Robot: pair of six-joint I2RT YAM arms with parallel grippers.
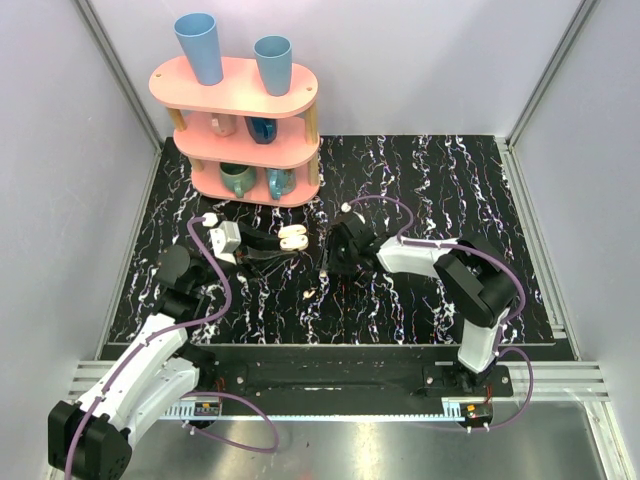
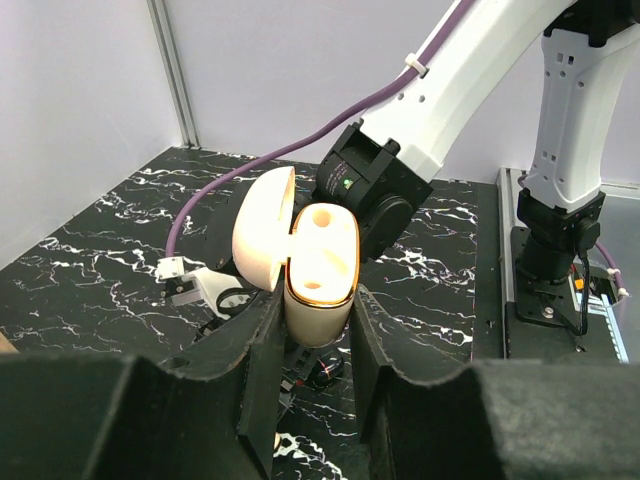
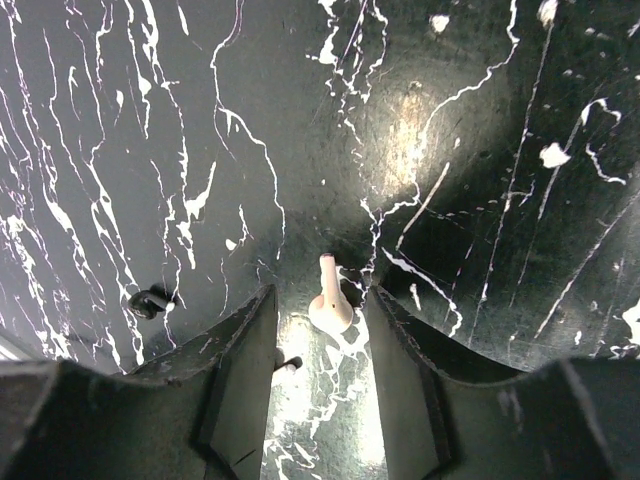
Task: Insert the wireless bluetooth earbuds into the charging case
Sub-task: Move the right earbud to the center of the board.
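Case (image 2: 322, 262) open, lid swung left, long axis along the left jaws pinching it. Earbud (image 3: 330, 300) between spread right jaws, stem pointing away.

Charging case (image 2: 320, 270) clamped between left end effector (image 2: 315, 312) fingers, left of centre over the tabletop (image 1: 450, 200), right end effector (image 3: 320, 297) just right of it, earbud (image 3: 330, 305) between its fingers and clear of both, shelf (image 1: 240, 95) behind at rear left, cups (image 1: 200, 48) on top.

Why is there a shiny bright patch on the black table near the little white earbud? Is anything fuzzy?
Right wrist view: glare washes out the table just beyond the earbud; left wrist view: the case is sharp, while the near black fingers are dark with little detail; top view: even light, nothing fuzzy.
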